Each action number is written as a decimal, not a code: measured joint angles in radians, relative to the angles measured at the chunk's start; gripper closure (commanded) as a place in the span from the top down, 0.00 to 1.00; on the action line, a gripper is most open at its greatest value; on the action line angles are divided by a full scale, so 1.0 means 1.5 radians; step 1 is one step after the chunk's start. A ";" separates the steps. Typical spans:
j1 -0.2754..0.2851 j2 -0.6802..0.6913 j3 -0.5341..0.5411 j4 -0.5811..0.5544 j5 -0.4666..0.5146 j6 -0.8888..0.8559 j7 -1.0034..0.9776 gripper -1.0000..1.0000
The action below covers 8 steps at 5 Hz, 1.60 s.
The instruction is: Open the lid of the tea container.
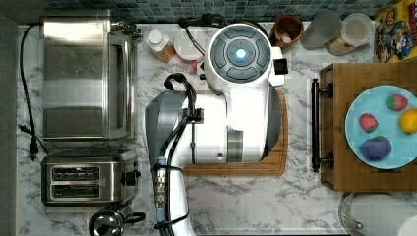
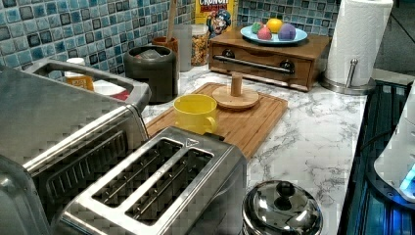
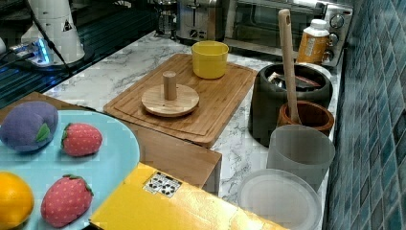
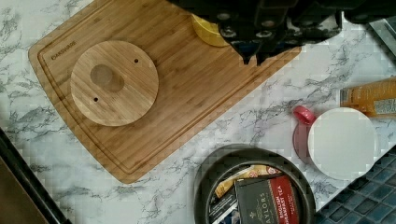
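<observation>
The tea container point(image 4: 205, 173) is a round black tin standing lidless on the marble, with red and dark tea packets showing inside. It also appears against the tiled wall in the left view point(image 2: 149, 68) and the right view point(image 3: 273, 112). Its round wooden lid point(image 4: 114, 83) with a knob lies flat on the bamboo cutting board point(image 4: 187, 107), apart from the tin point(image 2: 236, 95) point(image 3: 170, 99). My gripper point(image 4: 253, 57) hangs above the board's edge near the yellow cup point(image 4: 208, 33), fingers shut with nothing between them. In the top view my arm point(image 1: 236, 98) covers the board.
A white-topped container point(image 4: 342, 142) and an orange bottle point(image 4: 369, 95) stand beside the tin. A brown jar with a wooden spoon point(image 3: 311, 117) sits close behind it. A toaster point(image 2: 156, 196), a toaster oven point(image 1: 83, 73), a wooden drawer box point(image 2: 264, 54) and a paper towel roll point(image 2: 359, 41) ring the counter.
</observation>
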State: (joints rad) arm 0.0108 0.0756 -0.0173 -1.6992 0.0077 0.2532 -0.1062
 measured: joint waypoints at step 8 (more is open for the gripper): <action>-0.027 -0.058 -0.061 -0.271 -0.036 0.157 0.000 1.00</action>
State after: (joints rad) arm -0.0294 -0.0120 -0.1091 -2.1055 -0.0459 0.4888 -0.1064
